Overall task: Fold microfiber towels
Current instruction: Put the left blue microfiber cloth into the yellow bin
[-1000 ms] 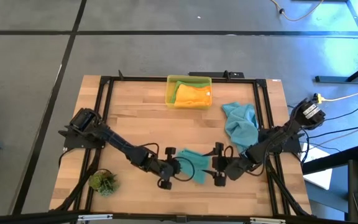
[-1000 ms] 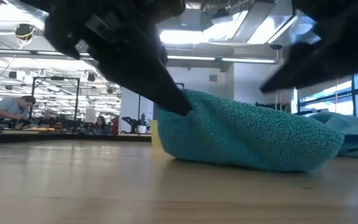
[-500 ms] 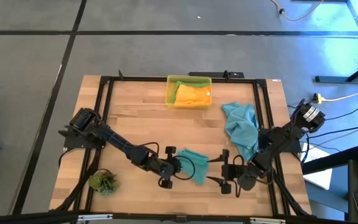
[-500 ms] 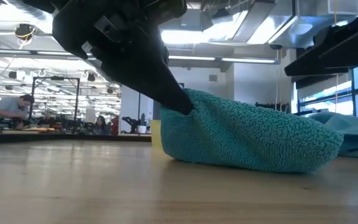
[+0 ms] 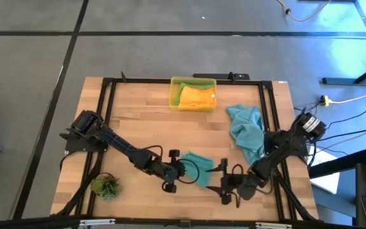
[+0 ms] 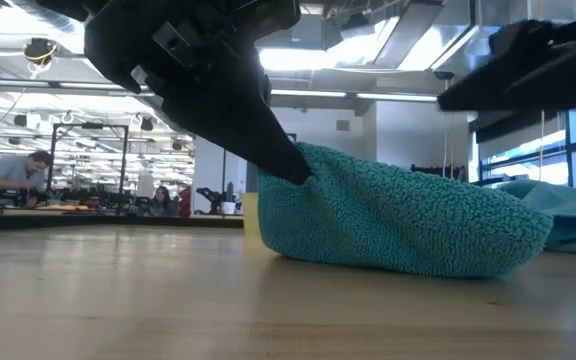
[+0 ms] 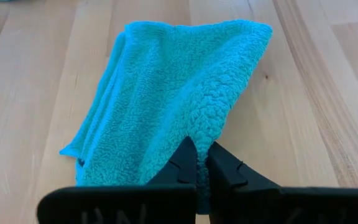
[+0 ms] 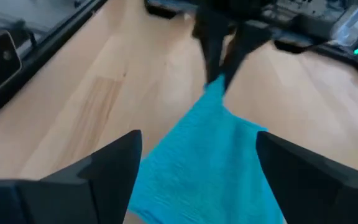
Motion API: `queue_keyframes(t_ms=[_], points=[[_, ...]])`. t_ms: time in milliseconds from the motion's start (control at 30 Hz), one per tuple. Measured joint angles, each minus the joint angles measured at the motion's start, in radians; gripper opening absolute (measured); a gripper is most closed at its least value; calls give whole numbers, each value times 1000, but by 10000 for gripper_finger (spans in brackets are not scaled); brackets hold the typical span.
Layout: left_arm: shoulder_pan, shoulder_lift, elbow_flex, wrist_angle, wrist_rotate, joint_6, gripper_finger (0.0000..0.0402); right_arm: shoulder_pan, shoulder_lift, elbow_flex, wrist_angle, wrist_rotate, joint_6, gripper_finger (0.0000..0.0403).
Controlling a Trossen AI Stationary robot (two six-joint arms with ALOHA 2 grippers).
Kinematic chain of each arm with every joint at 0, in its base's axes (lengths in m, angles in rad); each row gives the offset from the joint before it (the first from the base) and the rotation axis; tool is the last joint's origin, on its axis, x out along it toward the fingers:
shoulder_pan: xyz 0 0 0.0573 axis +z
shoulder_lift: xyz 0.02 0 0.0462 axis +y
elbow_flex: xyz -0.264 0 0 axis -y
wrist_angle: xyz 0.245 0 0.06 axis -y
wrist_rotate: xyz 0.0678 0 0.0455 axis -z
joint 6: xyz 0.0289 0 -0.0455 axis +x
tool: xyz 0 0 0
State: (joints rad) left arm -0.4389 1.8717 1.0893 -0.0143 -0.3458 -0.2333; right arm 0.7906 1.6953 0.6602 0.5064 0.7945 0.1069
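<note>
Left gripper (image 5: 182, 170) clamped on folded teal-blue microfiber towel (image 5: 197, 166) at table's six o'clock. Right gripper (image 5: 220, 182) spread wide, empty, just off towel's four o'clock edge.

Taking the table (image 5: 145, 130) as landmark: the left arm reaches from the table's left edge toward its front middle, stretched low across the boards. The left gripper (image 5: 182, 169) has its 2 fingers (image 7: 185, 163) pinched together on a corner of the teal towel (image 7: 166, 99). The right arm comes in from the table's right edge, bent toward the front middle. The right gripper (image 5: 217, 183) faces the left one, its 2 fingers spread wide and holding nothing.
</note>
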Motion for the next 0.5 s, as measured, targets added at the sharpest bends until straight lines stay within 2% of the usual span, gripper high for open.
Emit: queue_keyframes(t_ms=[233, 367, 500], points=[[2, 0, 0, 0, 0, -2, 0, -43, 144, 94, -6, -92, -3, 317], [2, 0, 0, -2, -4, -20, 0, -30, 159, 136, -16, -53, 49, 317], [2, 0, 0, -2, -8, -22, 0, -3, 160, 194, -106, -7, 99, 311]])
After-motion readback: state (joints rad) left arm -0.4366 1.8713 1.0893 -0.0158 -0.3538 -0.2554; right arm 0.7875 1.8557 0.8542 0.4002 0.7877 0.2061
